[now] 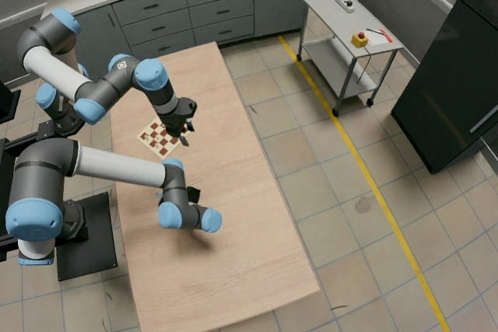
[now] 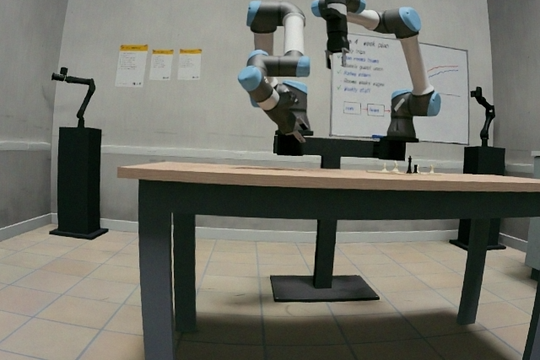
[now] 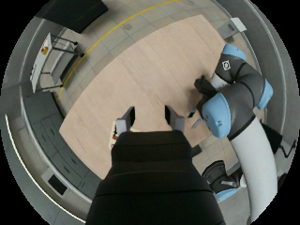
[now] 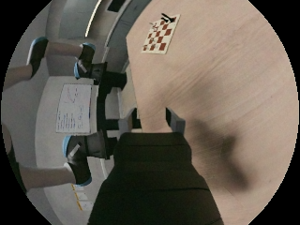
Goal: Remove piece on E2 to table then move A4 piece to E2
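Note:
The chessboard [image 1: 162, 156] [image 4: 155, 52] lies on the table with its edge labels too small to read, so E2 and A4 cannot be told. A tall black piece [image 2: 408, 165], a short black piece [image 2: 415, 169] and several white pieces, one of them [image 2: 431, 169] at the right, stand upright there. My left gripper [image 1: 187, 134] [image 2: 337, 61] [image 3: 149, 112] is open and empty, high above the table and hiding part of the board in the top view. My right gripper [image 2: 300, 130] [image 4: 151, 113] is open and empty, above the table and away from the board.
The wooden table [image 1: 241, 256] [image 2: 244, 177] extends well beyond the board. The right arm [image 1: 120, 163] [image 3: 244, 108] reaches over the table beside the board. Cabinets [image 1: 221, 11] and a grey trolley [image 1: 325, 15] stand beyond the table.

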Available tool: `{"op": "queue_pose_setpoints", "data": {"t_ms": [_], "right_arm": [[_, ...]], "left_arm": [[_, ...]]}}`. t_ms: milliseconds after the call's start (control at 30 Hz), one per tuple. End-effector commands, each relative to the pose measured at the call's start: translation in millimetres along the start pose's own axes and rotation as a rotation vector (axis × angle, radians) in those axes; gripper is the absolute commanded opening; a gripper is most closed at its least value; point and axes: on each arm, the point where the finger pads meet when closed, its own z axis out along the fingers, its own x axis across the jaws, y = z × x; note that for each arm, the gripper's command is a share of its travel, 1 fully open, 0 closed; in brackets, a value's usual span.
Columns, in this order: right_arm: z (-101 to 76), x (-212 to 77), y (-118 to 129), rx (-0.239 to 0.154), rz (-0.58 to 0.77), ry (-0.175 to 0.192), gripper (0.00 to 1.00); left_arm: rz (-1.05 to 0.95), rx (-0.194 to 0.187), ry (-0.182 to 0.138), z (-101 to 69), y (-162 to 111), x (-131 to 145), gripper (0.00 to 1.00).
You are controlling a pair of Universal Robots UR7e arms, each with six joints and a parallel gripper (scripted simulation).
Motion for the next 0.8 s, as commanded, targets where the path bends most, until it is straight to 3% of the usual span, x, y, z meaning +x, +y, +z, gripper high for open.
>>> {"op": "queue_pose_setpoints", "data": {"t_ms": [0,500,767], "right_arm": [[-0.5,-0.2,-0.2,0.000,-0.001,0.001,1.00],[-17.5,-3.8,17.2,0.020,-0.046,0.040,1.00],[-49.8,-13.1,55.8,0.051,-0.136,0.125,1.00]], "left_arm": [[0.000,0.002,0.000,-1.0,-0.2,0.0,1.00],[0.000,0.002,0.000,-1.0,-0.2,0.0,1.00],[0.000,0.002,0.000,-1.0,-0.2,0.0,1.00]]}}
